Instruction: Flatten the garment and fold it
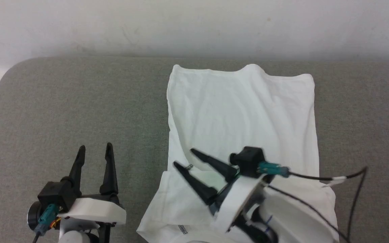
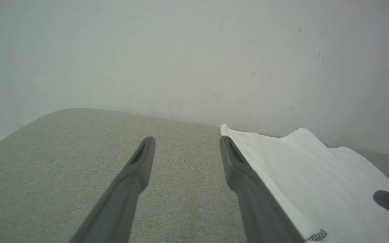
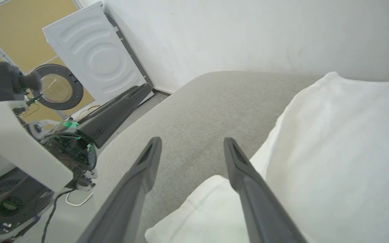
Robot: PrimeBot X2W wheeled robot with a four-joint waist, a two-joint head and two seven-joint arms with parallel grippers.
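Your right claw (image 1: 183, 157) sits nearest, low and right of centre in the head view, a little blurred, fingers pointing up and left over the near left part of the garment (image 1: 241, 111). Its fingers stand apart with nothing between them. The right wrist view agrees: one finger is over bare grey table (image 1: 62, 101), the other over white cloth. The tips do not touch the fabric. A black cable (image 1: 319, 177) runs off the wrist to the right, over the garment's near right part. Your left claw (image 1: 95, 146) is at lower left, upright, fingers also apart and empty, over bare table and clear of the garment's left edge. The garment lies right of centre on the table as a rough white rectangle, its far edge close to the wall (image 1: 181, 27). It is mostly flat with soft creases. At the near end a second layer spreads wider than the rest, and bits of dark-stitched hem show at its left edge. In the right wrist view a white washer (image 3: 93, 57) stands on the floor beyond the table's rounded corner.
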